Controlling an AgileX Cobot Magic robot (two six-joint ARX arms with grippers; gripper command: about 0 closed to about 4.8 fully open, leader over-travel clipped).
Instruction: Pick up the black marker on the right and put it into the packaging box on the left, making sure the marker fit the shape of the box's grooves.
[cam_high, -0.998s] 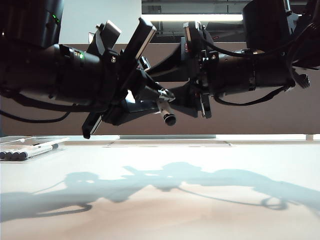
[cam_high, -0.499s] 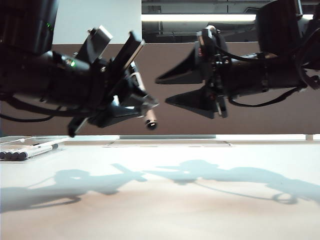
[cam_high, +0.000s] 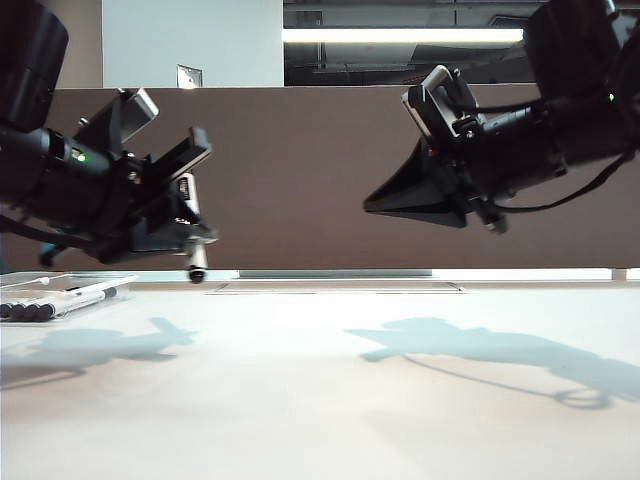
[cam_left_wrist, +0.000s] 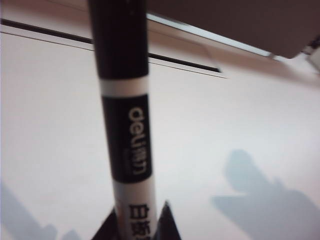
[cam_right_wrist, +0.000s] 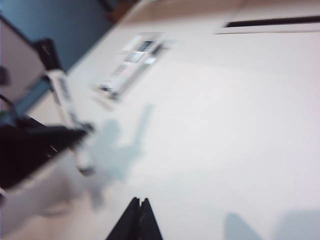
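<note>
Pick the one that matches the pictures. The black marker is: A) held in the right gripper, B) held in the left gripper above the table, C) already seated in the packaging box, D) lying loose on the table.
B: the left gripper pinches the black marker in the air, short of the packaging box, while the right gripper is shut on nothing.

1. The marker (cam_left_wrist: 125, 130) runs off the left wrist picture at both ends.
2. The packaging box (cam_high: 45, 298) is cut off at the exterior picture's edge; the box's contents are blurred in the right wrist view.
</note>
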